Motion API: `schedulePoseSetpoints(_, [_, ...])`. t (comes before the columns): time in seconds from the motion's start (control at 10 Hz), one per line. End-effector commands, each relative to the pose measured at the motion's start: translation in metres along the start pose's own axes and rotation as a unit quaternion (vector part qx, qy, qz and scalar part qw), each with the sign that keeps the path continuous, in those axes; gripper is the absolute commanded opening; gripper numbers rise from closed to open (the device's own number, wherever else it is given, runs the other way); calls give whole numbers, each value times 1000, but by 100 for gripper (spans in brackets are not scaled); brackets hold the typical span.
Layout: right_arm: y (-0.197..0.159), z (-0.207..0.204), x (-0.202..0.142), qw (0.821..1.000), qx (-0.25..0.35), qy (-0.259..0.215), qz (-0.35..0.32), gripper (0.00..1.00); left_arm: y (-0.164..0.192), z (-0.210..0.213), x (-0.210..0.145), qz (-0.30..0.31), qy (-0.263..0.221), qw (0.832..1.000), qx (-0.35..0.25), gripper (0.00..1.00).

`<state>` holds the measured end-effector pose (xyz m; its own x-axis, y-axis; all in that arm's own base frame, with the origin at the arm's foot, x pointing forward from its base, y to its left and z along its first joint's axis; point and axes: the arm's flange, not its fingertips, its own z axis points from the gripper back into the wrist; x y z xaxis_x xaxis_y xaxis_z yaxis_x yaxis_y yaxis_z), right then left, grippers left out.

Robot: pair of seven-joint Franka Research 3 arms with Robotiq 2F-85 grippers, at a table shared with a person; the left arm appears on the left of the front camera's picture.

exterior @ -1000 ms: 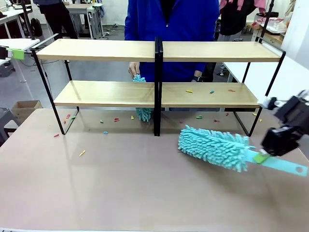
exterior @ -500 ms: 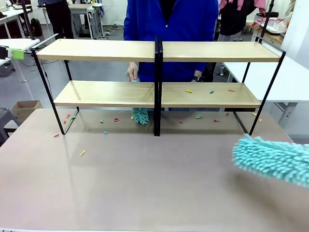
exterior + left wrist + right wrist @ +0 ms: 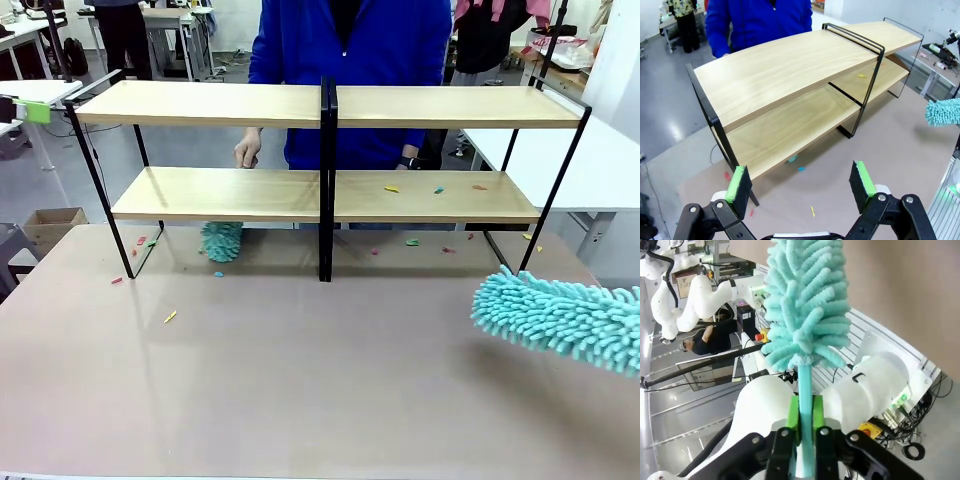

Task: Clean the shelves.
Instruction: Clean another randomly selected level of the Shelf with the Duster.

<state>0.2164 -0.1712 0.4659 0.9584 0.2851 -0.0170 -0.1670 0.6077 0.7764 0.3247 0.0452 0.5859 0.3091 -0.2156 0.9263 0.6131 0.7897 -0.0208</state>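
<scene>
The right gripper [image 3: 805, 412] is clamped tight, its green pads [image 3: 794, 412] pressed on either side of the flat teal handle of a fluffy teal microfibre duster [image 3: 805, 305]. In the front view the duster's shaggy head hangs over the brown tabletop [image 3: 300, 390] at the right edge, on the near side of the shelves and apart from them.

The left gripper [image 3: 800, 182] is spread wide with nothing between its fingers [image 3: 738, 182]. It is held over the table on the near side of the left unit.

The shelves [image 3: 200, 105] are two matching two-tier units of long light-wood boards in thin black tube frames. They stand end to end across the far half of the table, their frames meeting in the middle. Small coloured scraps [image 3: 391, 188] lie on the right unit's lower board, and more lie on the table under and near both units.

A person in a blue top stands at the far side. One hand [image 3: 247, 152] is behind the left unit, between its two boards. A second teal duster [image 3: 222, 240] shows below that unit's lower board, down at the tabletop.
</scene>
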Motion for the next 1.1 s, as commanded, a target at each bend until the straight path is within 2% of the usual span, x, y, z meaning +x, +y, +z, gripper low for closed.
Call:
schedulePoseSetpoints(0.0, [9,-11,17,999,-13,-17,25,12,0,-1,0,-1,3,1000,1,100])
schedulePoseSetpoints(0.2, [28,-55,68,998,-54,-17,27,12,0,-1,0,-1,3,1000,1,100])
schedulePoseSetpoints(0.5, [43,-112,133,992,-106,-64,9,12,0,-1,0,-1,3,1000,1,100])
schedulePoseSetpoints(0.6, [49,-130,151,992,-96,-77,26,12,0,-1,0,-1,3,1000,1,100])
schedulePoseSetpoints(0.7, [50,-147,173,991,-103,-84,12,12,0,-1,0,-1,3,1000,1,100])
schedulePoseSetpoints(0.8, [48,-164,199,992,-85,-90,13,12,0,-1,0,-1,3,1000,1,100])
schedulePoseSetpoints(1.0, [49,-190,237,996,-71,-50,11,12,0,-1,0,-1,3,1000,1,100])
